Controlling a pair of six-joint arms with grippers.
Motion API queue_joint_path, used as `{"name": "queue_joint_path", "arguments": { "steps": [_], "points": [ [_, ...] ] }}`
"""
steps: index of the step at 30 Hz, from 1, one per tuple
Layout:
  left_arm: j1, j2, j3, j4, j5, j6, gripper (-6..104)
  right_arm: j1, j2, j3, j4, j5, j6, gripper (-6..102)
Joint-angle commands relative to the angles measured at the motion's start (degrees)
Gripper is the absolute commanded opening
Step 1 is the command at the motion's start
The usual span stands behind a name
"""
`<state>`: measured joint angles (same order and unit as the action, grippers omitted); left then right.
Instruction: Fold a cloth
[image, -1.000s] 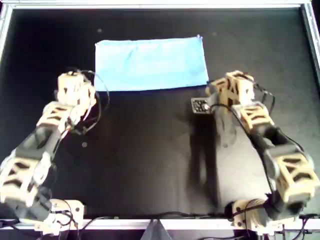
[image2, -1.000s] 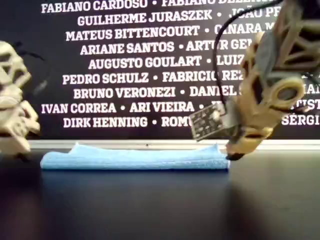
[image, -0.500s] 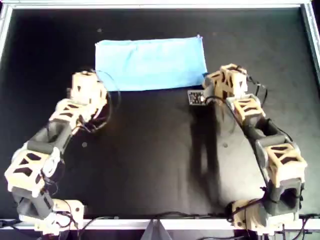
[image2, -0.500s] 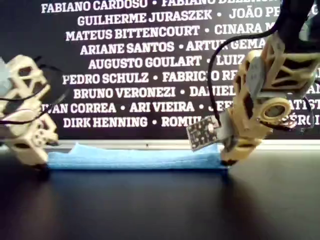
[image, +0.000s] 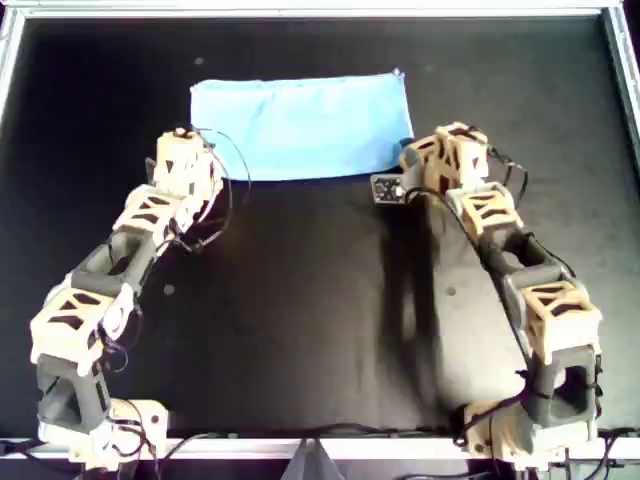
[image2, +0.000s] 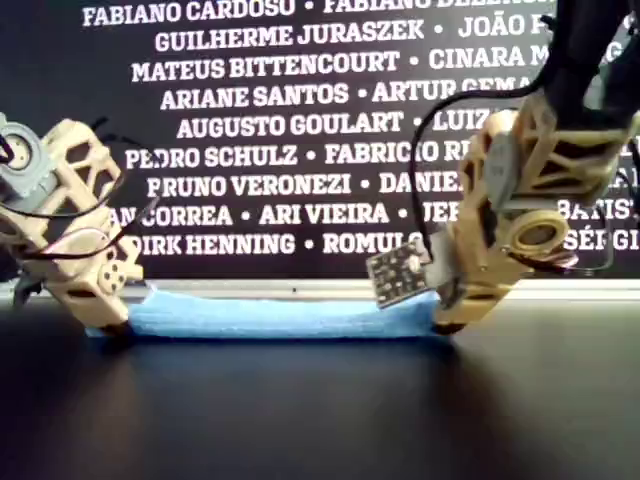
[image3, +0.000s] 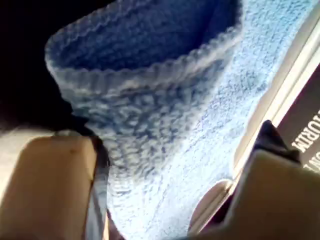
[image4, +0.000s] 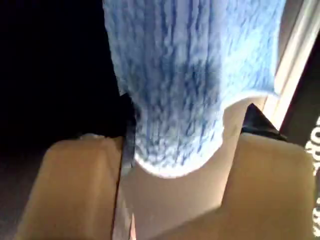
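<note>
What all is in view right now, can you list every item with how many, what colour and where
cloth: one, light blue, lying folded on the black surface toward the top of the overhead view, its near corners between each gripper's fingers
work surface: one, black, framed by a pale metal rim
backdrop: one, black with white printed names, behind the surface in the exterior view
small circuit board: one, dark, mounted on the right arm near its gripper
left gripper: one, tan, at the cloth's near corner on the overhead view's left, fingers open around the fabric
right gripper: one, tan, at the cloth's near corner on the overhead view's right, fingers open around the fabric
</note>
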<state>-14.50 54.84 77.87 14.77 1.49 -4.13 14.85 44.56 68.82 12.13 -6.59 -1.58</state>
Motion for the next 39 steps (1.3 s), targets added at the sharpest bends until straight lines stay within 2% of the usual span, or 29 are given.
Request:
{"name": "queue_joint_path", "arguments": {
  "steps": [1,4,6,9,11,13,16,19,22,24,28,30,32,36,39],
  "points": [
    [-0.7,0.2,-1.6,-0.8,-0.3,0.3,100,0.4,2.5,-3.2,-1.7,-0.6,-0.26,87],
    [-0.7,0.1,-1.2,-0.7,-0.3,0.3,100,0.4,2.5,-3.0,-1.7,-0.6,-0.35,82],
    [-0.7,0.2,-1.2,-0.7,-0.3,0.4,99,0.4,2.6,-3.0,-1.7,-0.6,-0.35,73],
    [-0.2,0.1,-1.3,-0.6,-0.4,0.4,96,0.3,2.4,-3.5,-1.7,-0.6,0.00,54],
    [-0.2,0.1,-1.2,-0.6,-0.3,0.4,89,0.1,2.3,-4.3,-1.7,-0.6,0.35,39],
    [-0.1,0.2,-1.3,-0.6,-0.3,0.4,78,0.0,2.3,-4.3,-1.7,-0.6,0.44,25],
    [-0.1,0.7,-1.6,-0.6,-0.3,0.4,55,-0.4,2.8,-4.3,-1.8,-0.6,0.44,7],
    [-0.1,1.2,-2.0,-0.7,0.7,-0.4,28,-0.4,3.1,-4.3,-1.8,-0.6,0.44,-3],
    [-0.1,1.2,-4.5,-0.7,0.8,-0.5,1,-0.4,3.0,-4.3,-1.8,-0.6,0.44,-1],
    [0.0,1.1,-5.2,-0.7,0.0,-0.5,-5,-0.5,3.8,-3.1,-1.8,-0.6,0.44,-1],
    [0.2,1.4,-5.1,0.0,0.1,0.3,2,-0.9,4.4,-1.6,-1.7,-0.6,0.53,-1],
    [0.2,2.1,-5.1,0.5,0.7,0.4,2,-1.0,6.9,1.0,-1.7,-0.6,0.53,-1],
    [0.2,4.0,-4.7,0.6,-0.3,0.4,2,-1.0,10.8,5.3,-1.7,-0.6,0.53,-1],
    [0.2,9.8,1.3,0.6,-0.3,0.4,2,-0.2,19.5,15.3,-1.7,-0.6,0.53,-1],
    [-0.1,15.6,7.9,0.6,0.7,0.4,2,-0.3,25.0,21.6,-1.7,-0.6,0.53,-1]
  ]
}}
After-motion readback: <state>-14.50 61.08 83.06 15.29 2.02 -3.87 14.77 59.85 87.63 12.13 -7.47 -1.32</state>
